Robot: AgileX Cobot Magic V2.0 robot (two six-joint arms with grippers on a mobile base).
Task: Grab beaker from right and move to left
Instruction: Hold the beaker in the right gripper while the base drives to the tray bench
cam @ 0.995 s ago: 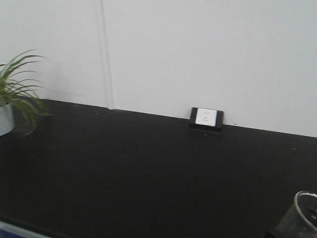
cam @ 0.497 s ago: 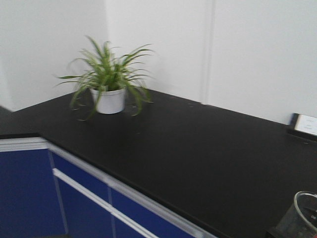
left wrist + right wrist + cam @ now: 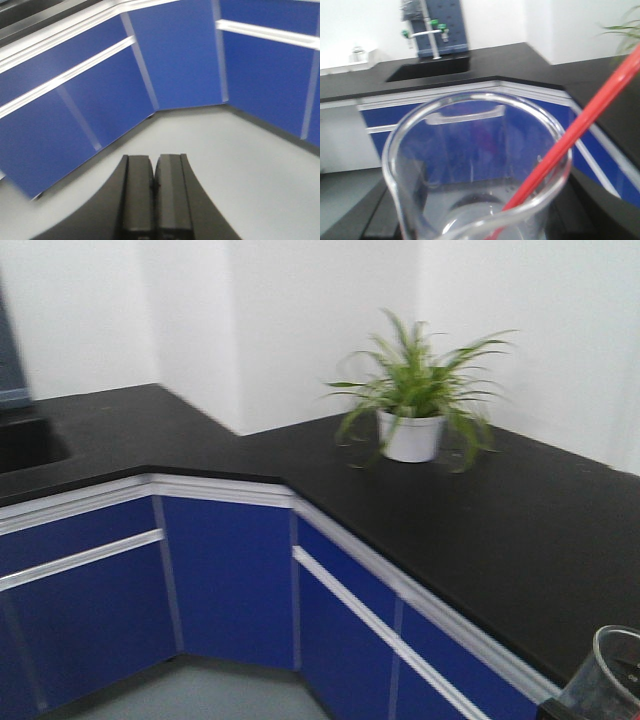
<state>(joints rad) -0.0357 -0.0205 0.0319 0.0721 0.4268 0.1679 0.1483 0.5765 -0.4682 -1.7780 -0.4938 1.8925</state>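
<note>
The beaker [image 3: 470,150] is clear glass and fills the right wrist view, with a thin red rod [image 3: 585,120] leaning out over its right rim. My right gripper [image 3: 480,220] is shut on the beaker; its dark fingers [image 3: 375,215] show on either side of the glass. The beaker's rim also shows at the bottom right corner of the front view [image 3: 608,672], held in the air in front of the counter edge. My left gripper [image 3: 154,172] is shut and empty, hanging above the grey floor.
A black L-shaped counter [image 3: 560,530] on blue cabinets [image 3: 230,580] wraps round the corner. A potted plant [image 3: 415,405] stands on it by the wall. A sink [image 3: 427,67] with a tap [image 3: 432,35] lies to the left. Grey floor [image 3: 240,165] lies below.
The front view has swung left: the wall plate left the frame, the plant slid from left to right, the cabinet corner and sink came in. The beaker stays in the same corner.
</note>
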